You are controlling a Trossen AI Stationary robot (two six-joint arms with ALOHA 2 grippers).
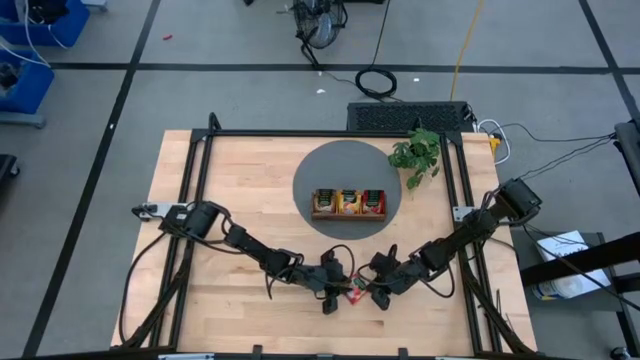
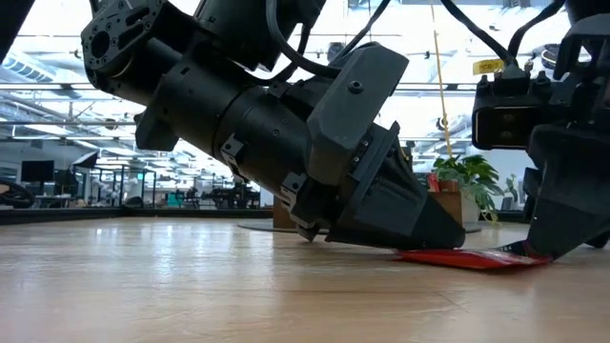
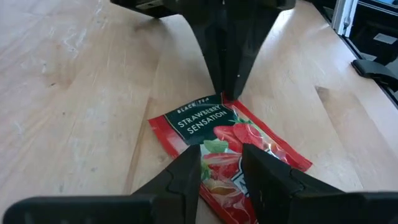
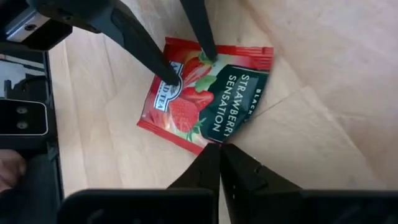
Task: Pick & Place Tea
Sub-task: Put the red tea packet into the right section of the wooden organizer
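While both arms lean in near the front edge of the wooden table (image 1: 230, 190), a red tea bag (image 3: 230, 149) lies flat on the wood between them. The left claw (image 3: 221, 177) rests on the bag with its two fingers apart, one tip on each side of the picture of strawberries. The right claw (image 4: 219, 163) is squeezed tight, and its tips meet at the bag's edge. Farther back, a brown tray (image 1: 349, 204) with more tea bags sits on a grey round mat (image 1: 312, 180), beside a green plant (image 1: 418, 153).
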